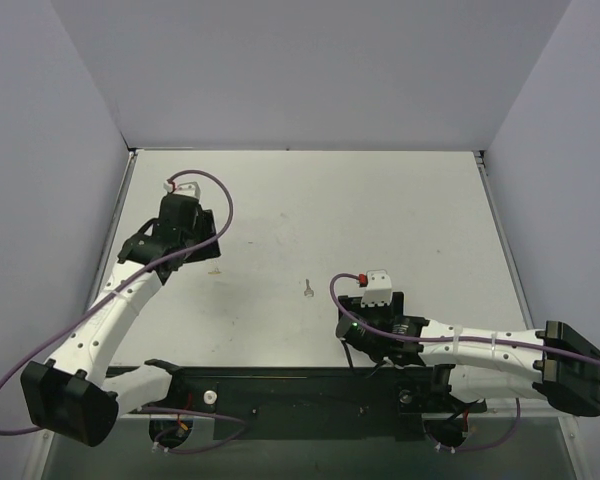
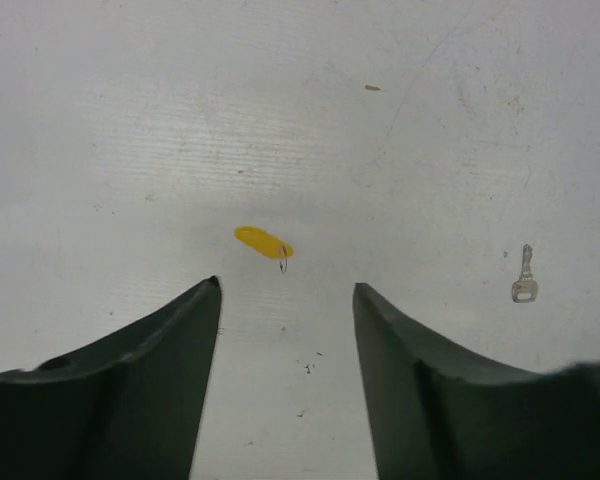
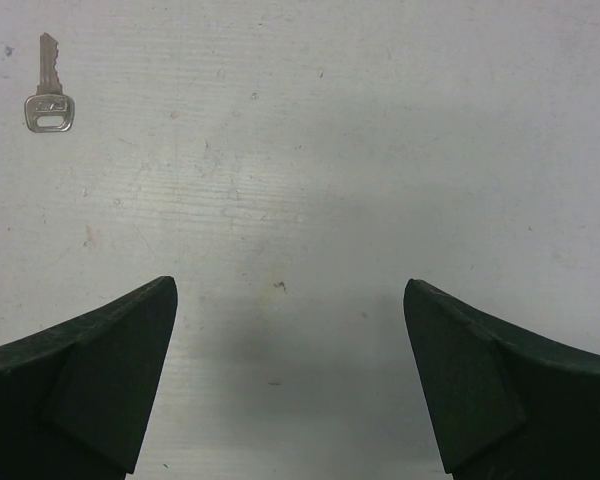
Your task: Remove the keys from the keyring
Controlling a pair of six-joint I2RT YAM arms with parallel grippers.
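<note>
The silver key (image 1: 307, 288) lies alone on the white table, apart from the keyring. It also shows at the right of the left wrist view (image 2: 523, 275) and at the top left of the right wrist view (image 3: 48, 88). The yellow-orange keyring (image 2: 263, 242) lies flat just ahead of my left gripper (image 2: 287, 290), with a thin wire loop at its right end. In the top view it is a small orange speck (image 1: 214, 269). My left gripper is open and empty. My right gripper (image 3: 290, 290) is open and empty, to the right of the key and nearer than it.
Grey walls enclose the table (image 1: 380, 220) on the left, back and right. A black rail (image 1: 300, 385) runs along the near edge between the arm bases. A small brown speck (image 2: 372, 88) lies farther out on the table.
</note>
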